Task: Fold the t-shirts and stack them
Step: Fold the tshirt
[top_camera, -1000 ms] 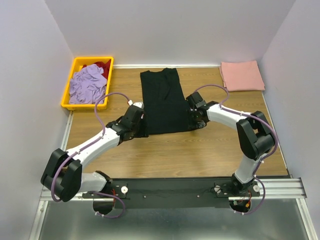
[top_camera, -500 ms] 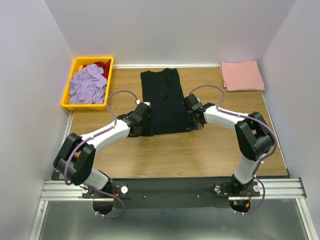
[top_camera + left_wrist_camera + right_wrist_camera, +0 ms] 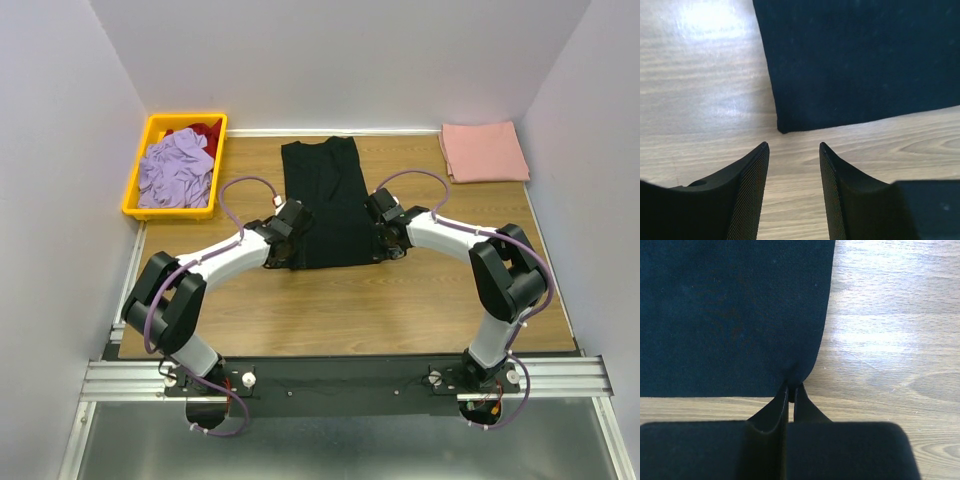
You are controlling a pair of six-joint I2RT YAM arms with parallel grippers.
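The black t-shirt (image 3: 325,200) lies flat on the table as a long strip, sides folded in, collar at the far end. My right gripper (image 3: 382,246) is shut on its near right corner (image 3: 802,371), pinching the cloth at the hem. My left gripper (image 3: 279,258) is open just short of the near left corner (image 3: 782,127), with bare wood between its fingers. The salmon-pink t-shirt (image 3: 484,151) lies folded in the far right corner.
A yellow bin (image 3: 156,126) at the far left holds a crumpled lavender garment (image 3: 177,168) and a red one (image 3: 206,132). The table is wood (image 3: 340,310). White walls close in the left, far and right sides.
My left arm has lowered its gripper slightly at the shirt's near left corner. My right gripper has shifted slightly left at the near right corner.
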